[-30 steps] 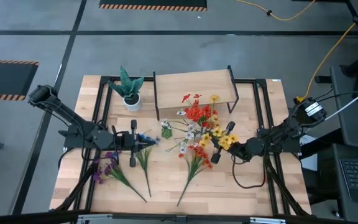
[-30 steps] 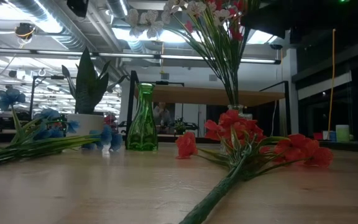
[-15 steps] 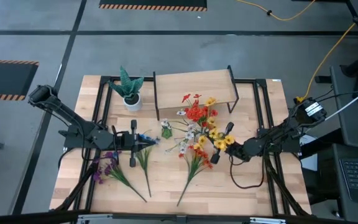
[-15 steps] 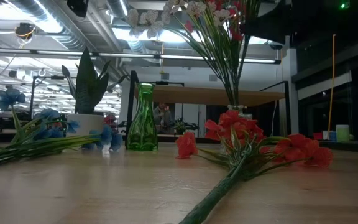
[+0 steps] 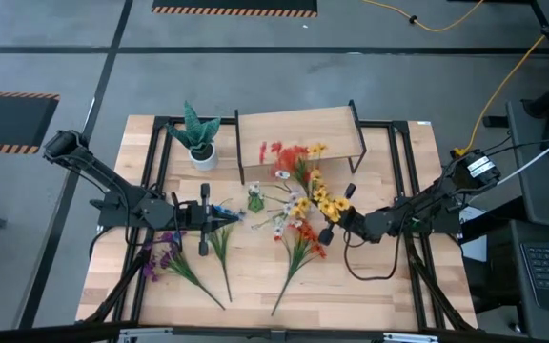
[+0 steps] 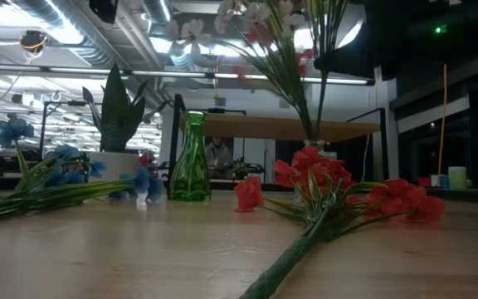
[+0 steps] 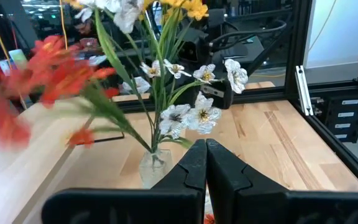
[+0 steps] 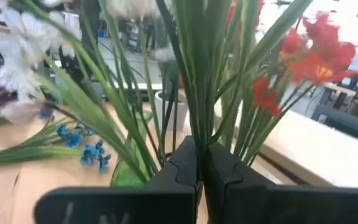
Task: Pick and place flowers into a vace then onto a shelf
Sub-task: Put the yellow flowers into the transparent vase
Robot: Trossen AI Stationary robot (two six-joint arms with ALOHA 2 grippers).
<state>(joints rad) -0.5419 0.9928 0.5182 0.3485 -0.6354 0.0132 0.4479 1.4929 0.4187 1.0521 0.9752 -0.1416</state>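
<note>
Green stems are flexing limply as I'm steering the right gripper (image 5: 329,232), clamped low on the flowers (image 5: 303,181), mid-frame; left gripper (image 5: 237,215) is sitting closed.

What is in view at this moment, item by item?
Pale wooden tabletop: one, under everything.
Light-wood shelf on black legs: one, bare, far edge.
Spiky green plant in white pot: one, left of the shelf.
Green glass vase: one, empty, mid-table.
Clear glass vase: one, holding a white, yellow and red bunch.
Blue sprig: one, lying left.
Purple sprig: one, lying front left.
Red sprig: one, lying centre front.
Left gripper: shut, by the blue sprig.
Right gripper: shut, at the bunch's stems; whether it clamps them is unclear.
</note>
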